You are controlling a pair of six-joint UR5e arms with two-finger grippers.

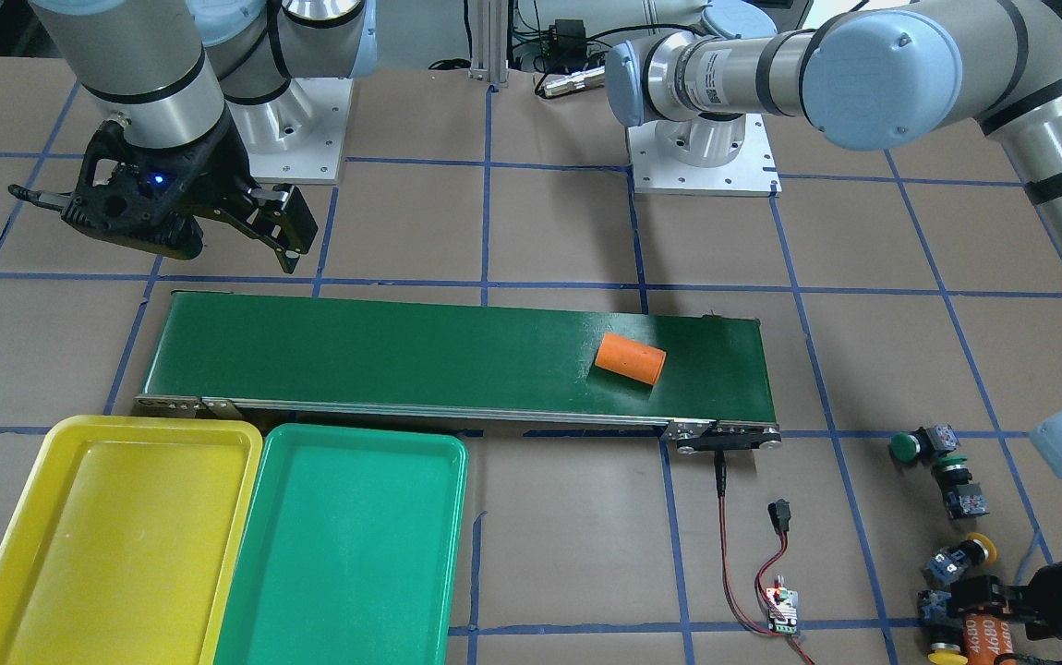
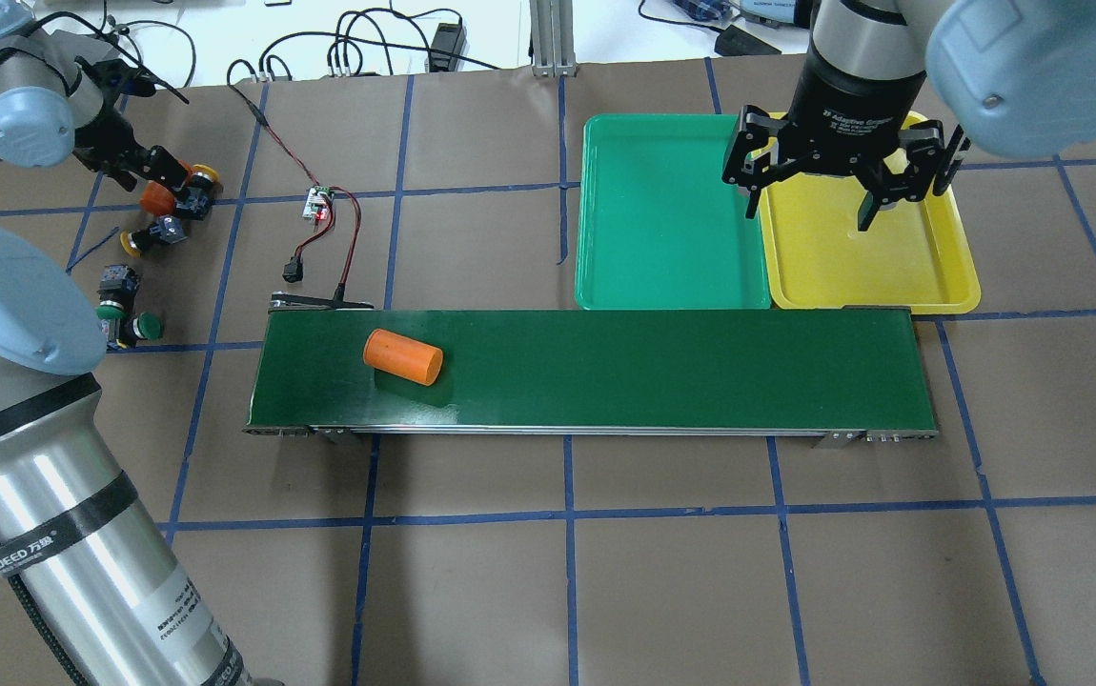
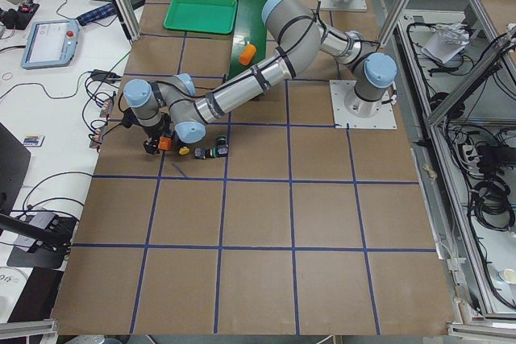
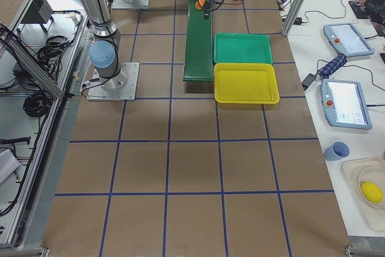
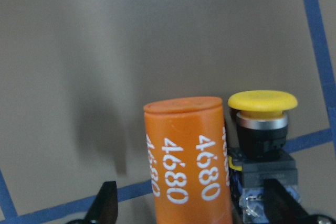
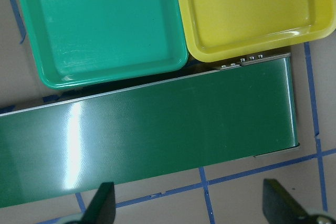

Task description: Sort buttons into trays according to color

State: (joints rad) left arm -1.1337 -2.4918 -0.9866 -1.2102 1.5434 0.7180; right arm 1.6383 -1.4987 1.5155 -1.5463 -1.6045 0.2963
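Both sets of jaws stand apart — the left gripper [image 5: 190, 184] straddles an orange cylinder [image 5: 184, 156] and a yellow button [image 5: 262, 108]; the right gripper [image 2: 810, 211] hangs high near the yellow tray [image 2: 939, 276].

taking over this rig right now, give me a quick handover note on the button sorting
Left gripper: open, gripping nothing; the orange cylinder marked 4680 and a yellow-capped push button sit between its fingers.
Right gripper: open, empty, hovering over the trays.
Other buttons: the second yellow button and two green-capped buttons lie on the table at the robot's left.
Yellow plastic tray and green plastic tray: both empty.
A plain orange cylinder lies on the dark-green conveyor belt.
Done: nothing sorted. Left: all four buttons.
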